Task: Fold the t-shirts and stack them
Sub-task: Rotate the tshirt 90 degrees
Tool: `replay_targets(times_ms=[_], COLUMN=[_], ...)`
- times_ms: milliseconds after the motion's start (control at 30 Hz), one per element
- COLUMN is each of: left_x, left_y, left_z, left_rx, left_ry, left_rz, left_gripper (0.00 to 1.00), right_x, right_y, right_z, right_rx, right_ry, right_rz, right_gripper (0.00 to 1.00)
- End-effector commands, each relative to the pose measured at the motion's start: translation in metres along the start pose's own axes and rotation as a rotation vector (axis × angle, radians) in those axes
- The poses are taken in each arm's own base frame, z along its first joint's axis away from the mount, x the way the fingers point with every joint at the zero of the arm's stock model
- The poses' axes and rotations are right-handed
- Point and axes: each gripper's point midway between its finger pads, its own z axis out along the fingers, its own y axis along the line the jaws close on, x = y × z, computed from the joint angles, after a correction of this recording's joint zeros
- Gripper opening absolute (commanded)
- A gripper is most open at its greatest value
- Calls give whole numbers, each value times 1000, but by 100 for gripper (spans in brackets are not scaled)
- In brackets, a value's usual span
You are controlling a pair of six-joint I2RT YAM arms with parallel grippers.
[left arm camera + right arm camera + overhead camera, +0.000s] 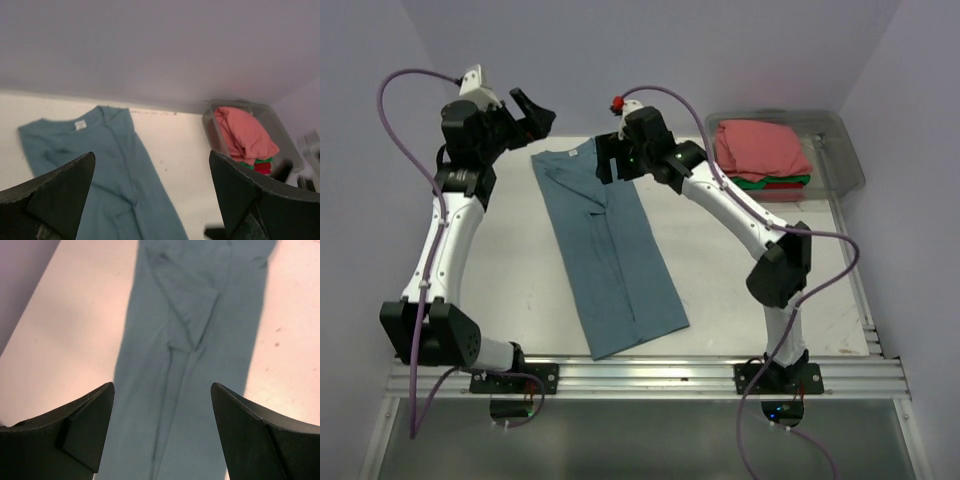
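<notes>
A lengthwise-folded t-shirt (610, 250) lies flat along the middle of the table (520, 275), collar at the far end. Right of it, in the far corner, a bin (847, 152) holds a stack of folded t-shirts (760, 150).

Plain dusty slate-blue t-shirt (610, 250), no print, with a small white label (582, 153) at its far collar. Far right, a salmon-pink tee (760, 148) sits on top, with a sliver of green tee (780, 181) and a red tee (792, 190) beneath, all in a clear bin (845, 160). The table (520, 280) is off-white and the walls (620, 50) pale lilac. The left arm (445, 240) and right arm (735, 210) are white with black joints.
</notes>
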Motion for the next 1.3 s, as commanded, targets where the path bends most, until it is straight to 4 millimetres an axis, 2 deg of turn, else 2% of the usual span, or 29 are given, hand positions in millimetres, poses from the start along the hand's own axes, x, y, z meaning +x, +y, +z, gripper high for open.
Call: replay_targets(times_ms=[0, 33, 67, 100, 133, 167, 200, 233, 267, 300, 367, 400, 433, 500, 533, 700, 733, 767, 833, 867, 900, 933, 967, 1100, 1233, 1267], left_x=[84, 89, 86, 105, 108, 103, 119, 122, 119, 131, 134, 144, 148, 158, 161, 183, 186, 190, 193, 196, 198, 199, 200, 203, 215, 212], left_y=[71, 71, 66, 74, 74, 67, 71, 69, 62, 65, 58, 61, 60, 59, 59, 60, 59, 58, 56, 57, 58, 59, 58, 58, 67, 64], left_z=[-32, -42, -56, -68, -76, -89, -97, -102, -112, -119, -130, -134, -138, -145, -148, -157, -157, -158, -158, -158, -158, -158, -157, -150, -133, -126], left_rx=[-304, -311, -315, -349, -358, -349, -357, -346, -329, -332, -311, -316, -311, -304, -303, -287, -283, -271, -254, -256, -255, -256, -247, -226, -215, -180], left_ry=[175, 183, 167, 211, 211, 186, 213, 213, 193, 214, 199, 216, 219, 238, 244, 292, 295, 306, 310, 319, 326, 327, 326, 321, 343, 327], left_rz=[-38, -42, -36, -44, -43, -36, -41, -41, -37, -46, -53, -61, -65, -75, -75, -88, -94, -98, -99, -103, -104, -105, -105, -104, -105, -101], left_gripper=[100, 100, 100, 100, 100, 100, 100, 100, 100, 100, 100, 100, 100, 100, 100, 100, 100, 100, 99, 99, 99, 99, 99, 98, 93, 89], right_x=[5, 7, 4, 0, 2, 6, 5, 0, 5, 9, 6, 7, 12, 9, 14, 16, 12, 19, 27, 21, 41, 41, 50, 58, 64, 74], right_y=[-42, -44, -48, -59, -57, -62, -70, -72, -71, -78, -75, -75, -80, -76, -78, -90, -91, -94, -100, -97, -103, -108, -112, -121, -125, -128], right_z=[46, 53, 74, 81, 88, 105, 110, 118, 124, 133, 143, 147, 159, 165, 175, 198, 199, 207, 210, 204, 207, 204, 195, 173, 154, 152], right_rx=[58, 40, 31, 31, -12, -31, -42, -60, -103, -116, -199, -221, -246, -311, -332, -374, -394, -400, -378, -374, -346, -311, -280, -169, -114, -94], right_ry=[87, 110, 107, 106, 118, 122, 117, 87, 98, 99, 74, 73, 73, 65, 60, 22, 3, 13, 38, 31, 72, 67, 87, 93, 109, 125], right_rz=[-27, -25, -23, -9, 1, 8, 27, 36, 52, 82, 109, 144, 165, 199, 209, 310, 319, 342, 370, 359, 357, 345, 324, 261, 221, 211], right_gripper=[82, 82, 81, 80, 80, 79, 79, 79, 78, 76, 75, 74, 72, 69, 68, 62, 61, 59, 55, 50, 48, 44, 33, 15, 9, 9])
